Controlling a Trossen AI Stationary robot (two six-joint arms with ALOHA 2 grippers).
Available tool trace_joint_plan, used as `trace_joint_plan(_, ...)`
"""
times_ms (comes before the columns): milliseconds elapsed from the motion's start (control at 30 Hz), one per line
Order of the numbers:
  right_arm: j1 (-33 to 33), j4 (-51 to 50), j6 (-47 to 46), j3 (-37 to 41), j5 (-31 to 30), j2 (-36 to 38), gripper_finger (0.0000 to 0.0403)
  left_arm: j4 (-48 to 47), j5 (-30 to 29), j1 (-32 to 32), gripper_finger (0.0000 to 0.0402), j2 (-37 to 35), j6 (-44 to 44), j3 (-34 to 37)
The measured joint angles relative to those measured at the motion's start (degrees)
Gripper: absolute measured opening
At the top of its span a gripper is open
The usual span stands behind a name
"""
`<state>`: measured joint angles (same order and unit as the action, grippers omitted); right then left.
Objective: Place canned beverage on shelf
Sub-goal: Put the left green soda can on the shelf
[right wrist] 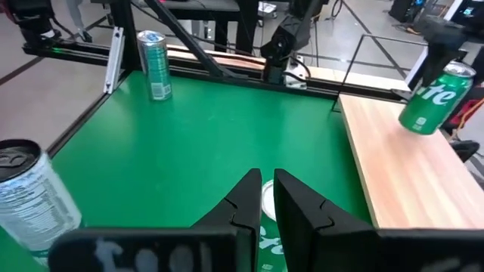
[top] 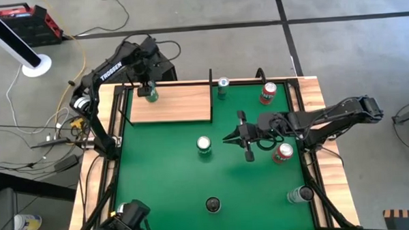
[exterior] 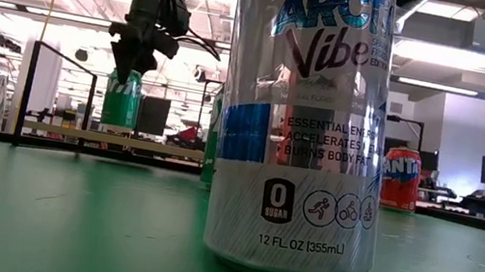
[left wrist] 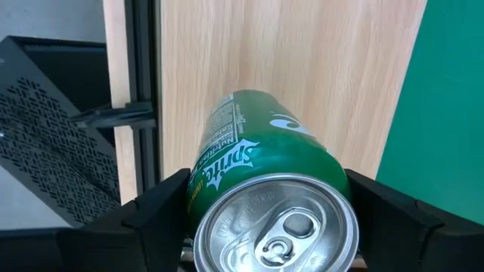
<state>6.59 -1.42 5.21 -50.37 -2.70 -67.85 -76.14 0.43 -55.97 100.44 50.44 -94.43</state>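
A green Sprite can (top: 148, 94) hangs over the far left corner of the shelf (top: 180, 105), a pale wooden panel at the mat's far left. My left gripper (top: 147, 88) is shut on it from above. In the low view the can (exterior: 122, 97) sits just above the shelf's edge (exterior: 96, 136). The right wrist view shows the can (right wrist: 436, 97) slightly tilted; whether its base touches the wood I cannot tell. My right gripper (top: 227, 137) hovers shut over the middle of the green mat (top: 173, 184), holding nothing. My left gripper pinches the can's upper wall just below the top rim (left wrist: 198, 198) between its two fingers (left wrist: 162, 208), one on either side. The fingers come from above, pointing down. The can hangs below them, its silver top (left wrist: 276, 227) up, slightly tilted over the shelf (left wrist: 302, 53).
Other cans stand on the mat: a green one (top: 222, 86) and a red one (top: 268, 92) at the far edge, a Sprite can (top: 204, 145) mid-mat, a red one (top: 282, 153), and a silver one (top: 299, 193). A can (exterior: 303, 126) at the near edge fills the low view.
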Motion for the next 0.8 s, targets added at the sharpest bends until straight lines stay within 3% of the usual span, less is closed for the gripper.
trace_joint_plan(367,0.0,0.1,0.9,0.0,0.0,0.0,0.0063,1.3,0.3,0.1,0.0321,0.0,-3.1,2.5)
trace_joint_plan(800,-0.8,0.1,0.9,0.0,-0.2,0.0,0.0063,4.4,-2.8,1.3,0.0328,-0.1,-5.8,6.4)
